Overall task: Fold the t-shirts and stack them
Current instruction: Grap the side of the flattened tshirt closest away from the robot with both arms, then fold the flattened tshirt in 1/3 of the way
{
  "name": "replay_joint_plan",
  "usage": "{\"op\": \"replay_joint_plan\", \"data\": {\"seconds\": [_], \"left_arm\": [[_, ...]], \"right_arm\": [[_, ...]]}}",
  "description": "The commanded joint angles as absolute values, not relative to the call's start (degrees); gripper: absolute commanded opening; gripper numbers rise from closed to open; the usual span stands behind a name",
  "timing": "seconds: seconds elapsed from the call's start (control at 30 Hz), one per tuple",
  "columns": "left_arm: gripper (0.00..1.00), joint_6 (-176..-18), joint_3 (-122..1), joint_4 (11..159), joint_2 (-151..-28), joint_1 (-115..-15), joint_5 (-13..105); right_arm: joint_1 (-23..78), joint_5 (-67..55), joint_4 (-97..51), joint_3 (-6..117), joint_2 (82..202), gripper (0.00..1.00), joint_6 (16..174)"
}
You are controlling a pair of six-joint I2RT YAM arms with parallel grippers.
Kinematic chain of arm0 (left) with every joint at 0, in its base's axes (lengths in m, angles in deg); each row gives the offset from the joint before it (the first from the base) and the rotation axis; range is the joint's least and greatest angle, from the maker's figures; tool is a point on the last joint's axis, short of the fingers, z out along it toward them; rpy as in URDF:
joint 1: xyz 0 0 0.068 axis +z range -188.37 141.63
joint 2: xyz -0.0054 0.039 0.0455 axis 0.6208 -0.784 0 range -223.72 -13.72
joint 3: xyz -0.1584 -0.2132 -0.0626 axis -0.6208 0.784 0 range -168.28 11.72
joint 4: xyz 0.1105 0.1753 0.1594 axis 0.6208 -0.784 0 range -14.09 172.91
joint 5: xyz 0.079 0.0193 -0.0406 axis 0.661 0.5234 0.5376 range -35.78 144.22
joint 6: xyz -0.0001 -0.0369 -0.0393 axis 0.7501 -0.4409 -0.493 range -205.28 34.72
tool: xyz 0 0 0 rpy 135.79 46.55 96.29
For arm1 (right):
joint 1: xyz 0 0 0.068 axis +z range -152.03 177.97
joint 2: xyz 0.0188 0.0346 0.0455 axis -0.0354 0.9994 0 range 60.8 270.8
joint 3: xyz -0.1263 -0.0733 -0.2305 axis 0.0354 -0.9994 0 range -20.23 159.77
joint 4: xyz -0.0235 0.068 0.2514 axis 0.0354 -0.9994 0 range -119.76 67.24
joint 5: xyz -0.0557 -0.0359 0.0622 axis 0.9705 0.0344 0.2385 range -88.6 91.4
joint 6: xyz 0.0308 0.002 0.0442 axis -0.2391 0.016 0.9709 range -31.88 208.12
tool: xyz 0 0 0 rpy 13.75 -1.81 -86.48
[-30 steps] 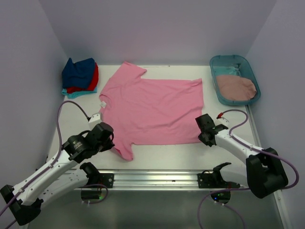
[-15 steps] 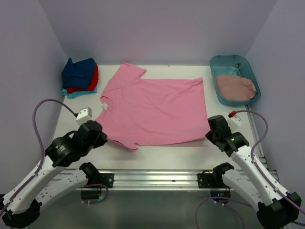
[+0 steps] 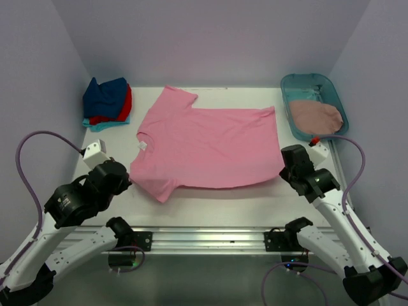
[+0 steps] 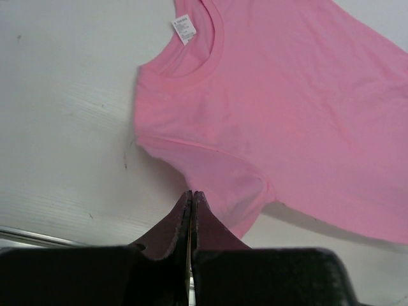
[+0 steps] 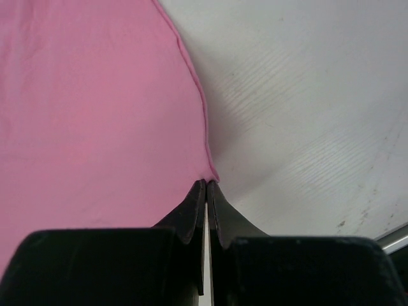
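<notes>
I am watching the bright pink short-sleeved cloth t-shirt (image 3: pixel 210 146) lying spread flat across the middle of the white table (image 3: pixel 223 203). In the overhead frame its collar is pointing left and its hem right. 1 sleeve is reaching toward the top of the frame and the other toward the bottom.

The left gripper (image 4: pixel 191 199) is sitting at the lower centre of its wrist frame. Its 2 dark fingers are pressed tightly together, pinching the edge of the lower sleeve. A small white label (image 4: pixel 183 29) is showing at the collar, at the upper left of that frame.

The right gripper (image 5: pixel 207 186) is likewise clamped with no gap, nipping the lower corner of the hem. The cloth is rising slightly off the table there and casting a soft shadow.

At the upper left of the overhead frame, a rumpled pile of navy blue, red and turquoise shirts (image 3: pixel 107 102) is resting well apart from the pink one, with navy on top. At the upper right, a teal oval plastic tub (image 3: pixel 309 81) is holding a dusty rose cloth shirt (image 3: pixel 315 118), bunched in its nearer half.
</notes>
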State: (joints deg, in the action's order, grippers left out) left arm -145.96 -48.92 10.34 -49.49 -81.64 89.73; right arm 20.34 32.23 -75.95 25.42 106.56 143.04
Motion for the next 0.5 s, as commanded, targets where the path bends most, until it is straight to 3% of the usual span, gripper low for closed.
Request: {"op": "replay_joint_plan", "data": {"seconds": [0.0,0.47], "left_arm": [[0.0,-145.67,-49.9,13.03,-51.5,-81.97,98.5],[0.0,-133.01,-50.33,40.17,-69.16,-80.92,110.47]], "right_arm": [[20.03,37.78,-73.75,29.07,110.62,0.0,140.34],[18.72,42.88,-62.84,39.35,137.43,0.0,138.75]]}}
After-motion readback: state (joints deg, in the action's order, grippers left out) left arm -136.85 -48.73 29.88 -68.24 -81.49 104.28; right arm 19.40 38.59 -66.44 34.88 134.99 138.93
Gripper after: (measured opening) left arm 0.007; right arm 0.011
